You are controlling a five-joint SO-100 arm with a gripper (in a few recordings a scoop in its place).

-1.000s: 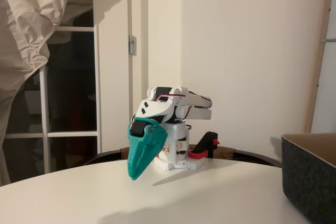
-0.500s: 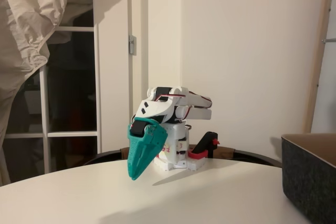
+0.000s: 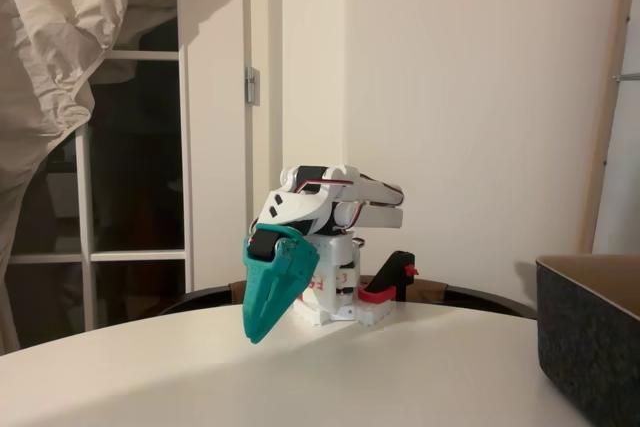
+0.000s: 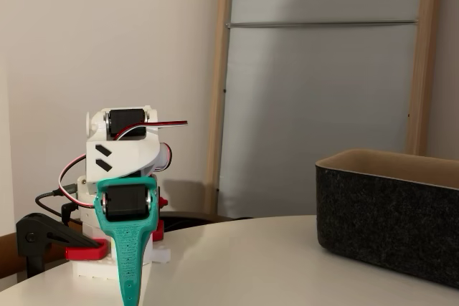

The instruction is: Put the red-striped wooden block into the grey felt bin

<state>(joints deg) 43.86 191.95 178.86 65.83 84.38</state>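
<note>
Block is nowhere in sight; gripper hangs clenched, empty, bin well apart.

A round white table carries everything here. At its far edge the arm's white base sits on it, held by a red-and-black clamp. On the right stands the grey felt bin, well apart from the base. The block isn't anywhere I can make out.
</note>
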